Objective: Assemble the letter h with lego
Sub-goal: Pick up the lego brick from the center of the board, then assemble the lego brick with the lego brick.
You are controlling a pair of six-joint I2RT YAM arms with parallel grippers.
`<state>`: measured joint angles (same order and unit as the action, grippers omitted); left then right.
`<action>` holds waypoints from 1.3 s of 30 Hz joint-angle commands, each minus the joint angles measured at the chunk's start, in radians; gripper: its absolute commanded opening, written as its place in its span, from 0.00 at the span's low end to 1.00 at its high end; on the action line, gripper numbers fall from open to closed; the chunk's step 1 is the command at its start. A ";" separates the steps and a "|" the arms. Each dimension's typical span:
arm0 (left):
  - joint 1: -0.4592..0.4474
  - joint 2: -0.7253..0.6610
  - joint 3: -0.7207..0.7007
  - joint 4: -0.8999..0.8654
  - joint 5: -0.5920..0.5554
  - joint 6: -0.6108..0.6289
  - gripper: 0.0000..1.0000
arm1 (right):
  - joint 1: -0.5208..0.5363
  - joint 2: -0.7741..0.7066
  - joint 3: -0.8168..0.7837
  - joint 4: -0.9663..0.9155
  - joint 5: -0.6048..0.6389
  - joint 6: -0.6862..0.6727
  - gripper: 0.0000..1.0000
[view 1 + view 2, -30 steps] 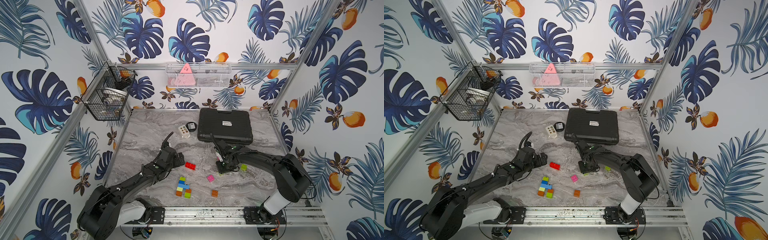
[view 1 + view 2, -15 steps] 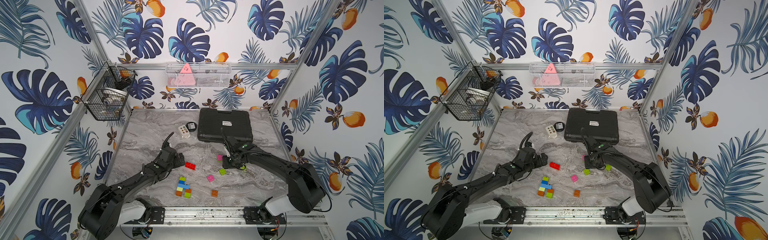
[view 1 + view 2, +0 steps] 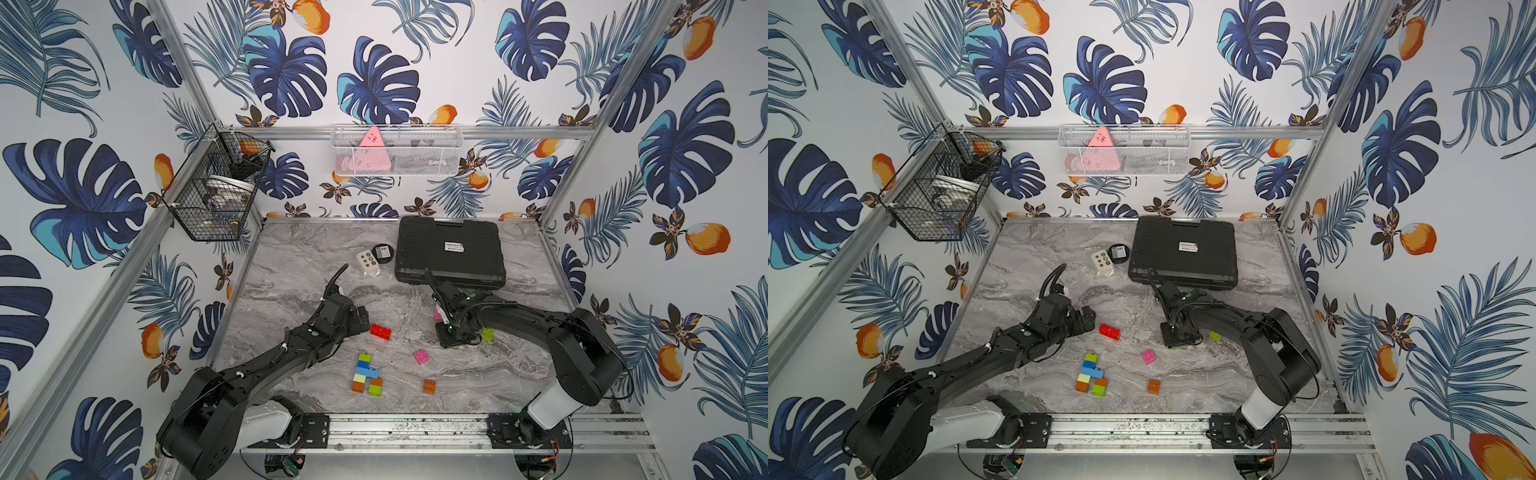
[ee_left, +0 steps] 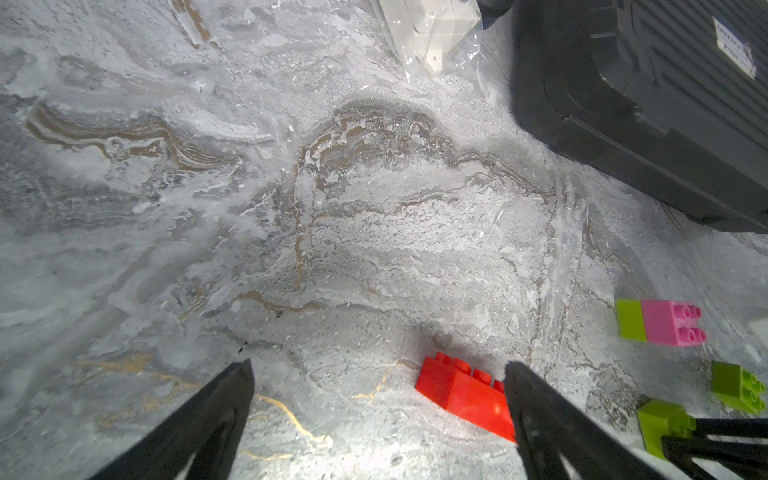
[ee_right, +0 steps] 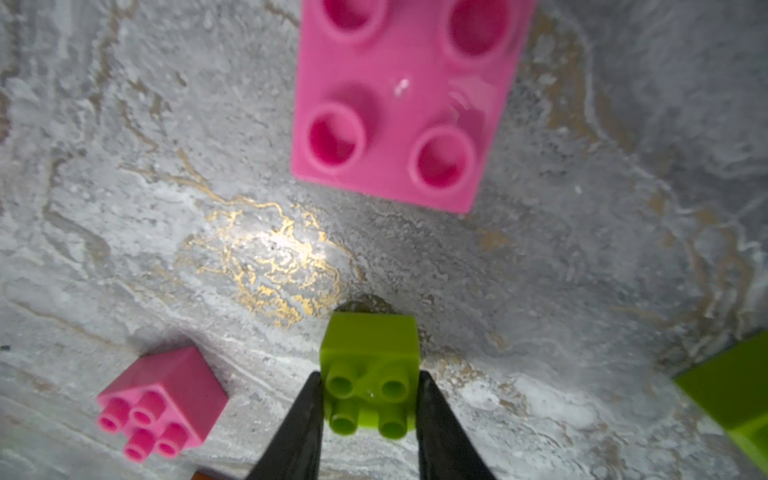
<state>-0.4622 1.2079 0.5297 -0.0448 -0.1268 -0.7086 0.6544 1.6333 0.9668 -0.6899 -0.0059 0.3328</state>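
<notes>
My right gripper is shut on a lime green lego brick that stands upright on the marble table, studs toward the camera; in both top views the gripper hides it. Close by lie a pink brick joined to a lime one, a small pink brick and a loose lime brick. My left gripper stands open and low, with the red brick beside one finger. A partly joined group of blue, lime and orange bricks and a single orange brick sit near the front.
A black case lies at the back right, just behind my right wrist. A white card with coloured dots and a black round disc sit beside it. Wire baskets hang on the walls. A metal rail runs along the front edge.
My right gripper swung back toward the case, then came forward and down and shut on a lime brick that lay loose half a second ago. The left arm has not moved.
</notes>
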 commanded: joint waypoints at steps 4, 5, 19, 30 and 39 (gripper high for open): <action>0.000 -0.001 0.001 0.015 -0.002 -0.004 0.99 | 0.026 -0.080 0.020 -0.054 0.013 0.024 0.34; 0.000 0.001 0.007 0.005 -0.007 -0.002 0.99 | 0.039 -0.090 0.026 -0.066 0.007 0.031 0.34; 0.000 0.008 0.009 -0.007 -0.009 -0.012 0.99 | 0.281 0.016 0.128 -0.094 0.006 0.150 0.34; 0.000 -0.002 0.001 -0.002 -0.012 -0.018 0.99 | 0.308 0.053 0.116 -0.084 0.047 0.069 0.34; 0.000 0.001 0.005 -0.006 -0.012 -0.015 0.99 | 0.307 0.079 0.117 -0.086 0.063 0.032 0.34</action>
<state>-0.4622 1.2072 0.5304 -0.0528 -0.1341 -0.7124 0.9611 1.6978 1.0935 -0.7460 0.0349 0.3836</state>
